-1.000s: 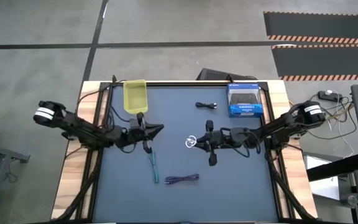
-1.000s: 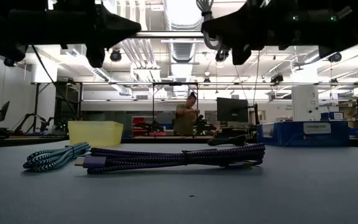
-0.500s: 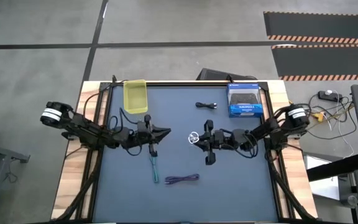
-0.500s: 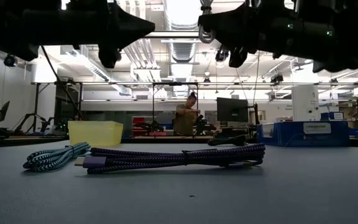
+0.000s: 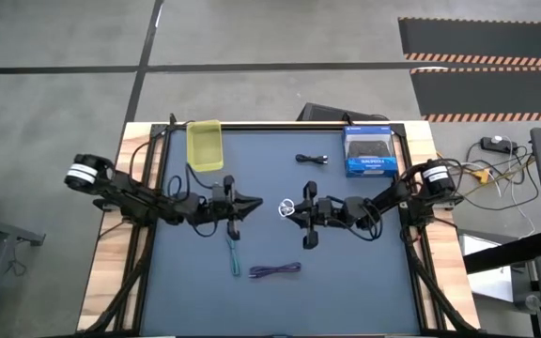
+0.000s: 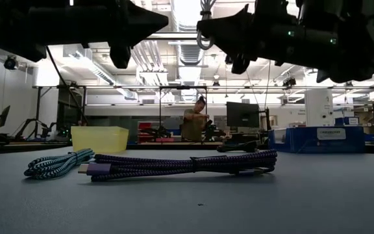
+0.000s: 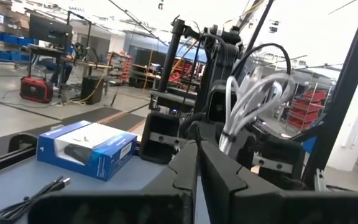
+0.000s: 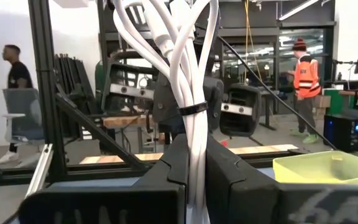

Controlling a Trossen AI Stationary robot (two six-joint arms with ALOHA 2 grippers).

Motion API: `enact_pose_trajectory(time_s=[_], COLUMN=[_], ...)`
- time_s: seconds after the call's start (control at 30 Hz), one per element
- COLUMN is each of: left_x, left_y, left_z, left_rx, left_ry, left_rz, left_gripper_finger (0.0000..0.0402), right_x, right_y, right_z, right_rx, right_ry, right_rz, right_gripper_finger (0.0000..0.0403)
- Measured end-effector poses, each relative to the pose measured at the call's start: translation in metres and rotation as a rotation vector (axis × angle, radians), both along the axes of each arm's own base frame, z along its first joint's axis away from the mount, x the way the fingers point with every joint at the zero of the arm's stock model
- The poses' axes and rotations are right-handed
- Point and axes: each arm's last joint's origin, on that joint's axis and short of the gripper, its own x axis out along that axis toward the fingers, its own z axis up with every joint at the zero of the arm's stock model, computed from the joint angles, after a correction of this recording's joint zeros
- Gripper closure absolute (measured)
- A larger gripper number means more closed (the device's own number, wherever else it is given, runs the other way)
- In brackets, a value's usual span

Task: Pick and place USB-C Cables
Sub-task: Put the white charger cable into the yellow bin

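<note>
My right gripper [image 5: 295,208] is shut on the white USB-C cable [image 5: 285,207], a tied bundle held above the middle of the table. My left gripper [image 5: 257,202] is shut and empty; it points at the white cable from the left, a short gap away. The green cable [image 5: 233,250] and the purple cable [image 5: 275,270] lie flat on the mat nearer the front. The black cable [image 5: 313,160] lies toward the far edge. The yellow bin [image 5: 205,145] stands at the far left corner. My right gripper pinches the white cable's bundle between its two fingers, just below the black tie [image 8: 193,127]. The fingers reach roughly level from the table's right side. The bundle stands up between them, its loops [image 8: 179,37] fanning out above, lifted clear of the table.
A blue box [image 5: 369,151] sits at the far right of the mat, beside the black cable. Black frame posts [image 8: 42,93] edge the table. People [image 8: 300,87] move in the room behind, away from the table.
The two grippers have closed in on each other over the table's middle: the left one has gone toward the right edge, the right one toward the left edge. The white cable has gone along in the right gripper, clear of the mat.
</note>
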Motion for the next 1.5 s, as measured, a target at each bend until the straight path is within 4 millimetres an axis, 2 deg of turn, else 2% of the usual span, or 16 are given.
enact_pose_trajectory(time_s=[0.17,0.4,0.63,0.83,1.13,1.3,1.5], left_x=[0.006,0.016,0.035,0.046,0.047,0.05,0.069], left_y=[-0.002,-0.005,-0.01,-0.013,-0.013,-0.014,-0.017], left_z=[-0.006,-0.011,0.006,0.012,0.013,0.007,0.003], left_rx=[0.005,-0.014,0.02,0.074,0.066,0.063,0.069], left_ry=[0.024,0.04,-0.015,-0.032,-0.033,-0.011,-0.008], left_rz=[-0.005,-0.011,-0.013,-0.043,-0.04,-0.041,-0.036], left_gripper_finger=[0.0368,0.0287,0.0229,0.0221,0.0221,0.0221,0.0221], right_x=[-0.001,0.0,0.0,0.0,0.0,0.0,0.0], right_y=[-0.001,-0.002,-0.002,-0.002,-0.002,-0.002,-0.002], right_z=[0.002,0.001,0.001,-0.001,-0.001,-0.001,-0.001], right_rx=[-0.013,-0.013,-0.014,-0.016,-0.016,-0.016,-0.014], right_ry=[-0.008,-0.003,0.0,0.017,0.022,0.022,0.021], right_rz=[-0.006,-0.009,-0.01,-0.01,-0.01,-0.01,-0.009], right_gripper_finger=[0.039,0.039,0.039,0.039,0.039,0.039,0.039])
